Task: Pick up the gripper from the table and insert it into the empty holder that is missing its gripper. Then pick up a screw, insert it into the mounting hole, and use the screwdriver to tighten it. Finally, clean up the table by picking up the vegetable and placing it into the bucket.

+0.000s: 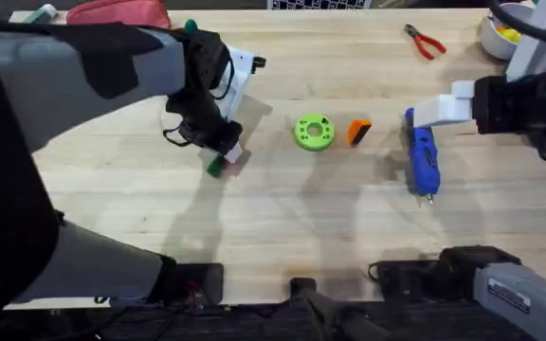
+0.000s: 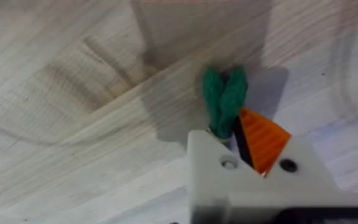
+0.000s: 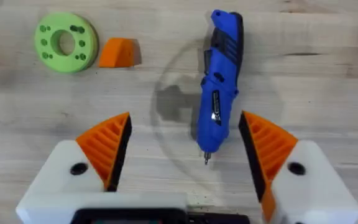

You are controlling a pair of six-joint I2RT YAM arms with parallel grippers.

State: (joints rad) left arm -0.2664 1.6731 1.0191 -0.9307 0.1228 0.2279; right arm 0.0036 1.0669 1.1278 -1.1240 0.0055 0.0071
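My left gripper (image 1: 222,157) is shut on the vegetable (image 2: 225,99), a small dark-green leafy bunch pinched between a white finger and an orange ribbed pad (image 2: 263,139). The vegetable (image 1: 214,168) is low over the table at left of centre. The blue screwdriver (image 1: 422,157) lies flat at the right, tip toward the front edge. My right gripper (image 3: 185,121) hangs open above the screwdriver (image 3: 219,93), its pads on either side of the tip end. The loose orange gripper (image 1: 359,131) lies at the middle, also in the right wrist view (image 3: 118,53). Holder, screws and bucket are out of view.
A lime-green round disc with holes (image 1: 314,132) sits just left of the orange wedge. Red-handled pliers (image 1: 426,42) lie at the back right, near a white bowl (image 1: 494,36). A red object (image 1: 117,12) rests at the back left edge.
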